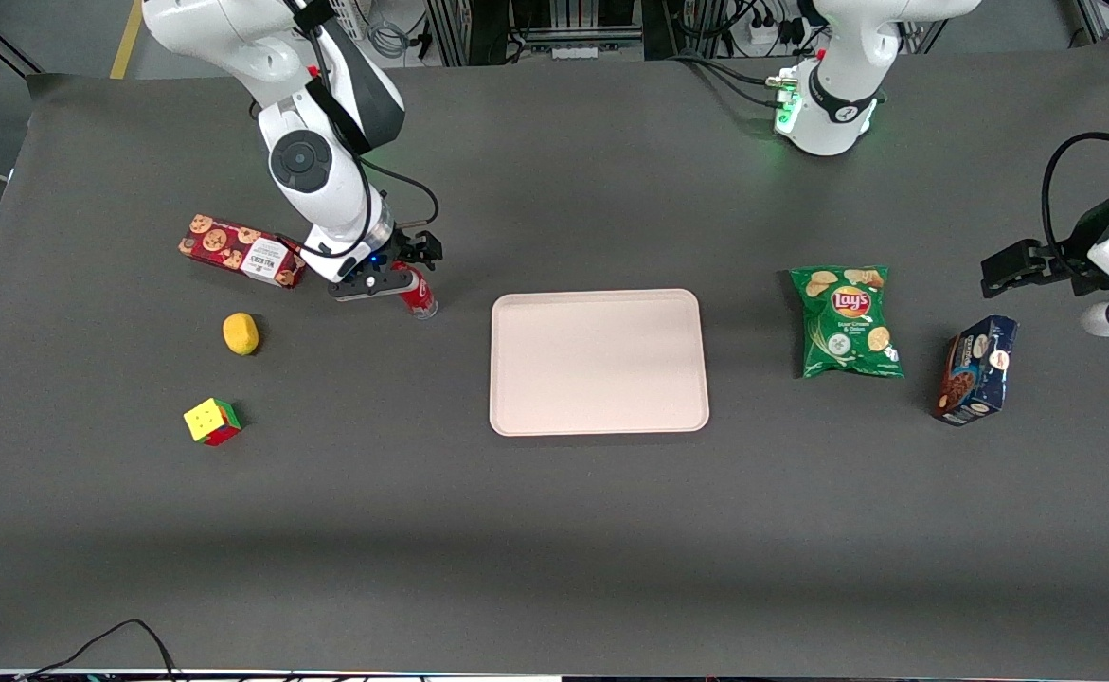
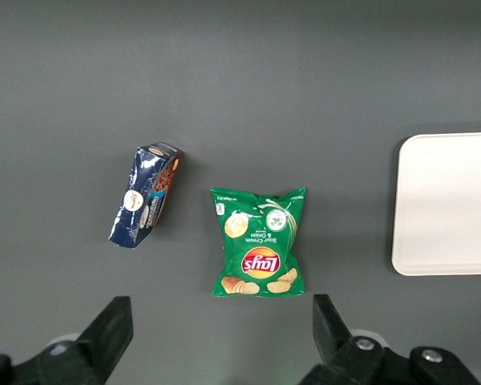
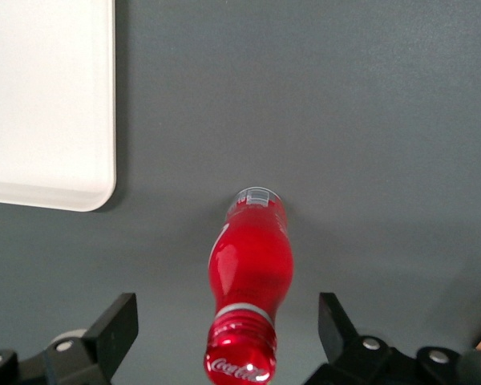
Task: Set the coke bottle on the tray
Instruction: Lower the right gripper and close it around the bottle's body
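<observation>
The coke bottle (image 3: 251, 281) is small and red with a red cap and stands upright on the dark table. In the front view the coke bottle (image 1: 418, 296) shows just below my wrist, beside the tray (image 1: 598, 361), a large pale pinkish-beige rectangle with a raised rim. My gripper (image 1: 393, 281) hangs right above the bottle. Its fingers (image 3: 116, 329) are spread wide on either side of the cap without touching it. The tray's corner also shows in the right wrist view (image 3: 56, 104).
A red cookie box (image 1: 241, 252) lies close beside my arm. A yellow lemon-like object (image 1: 241, 333) and a colour cube (image 1: 212, 421) lie nearer the front camera. A green chips bag (image 1: 846, 322) and a dark blue box (image 1: 977, 369) lie toward the parked arm's end.
</observation>
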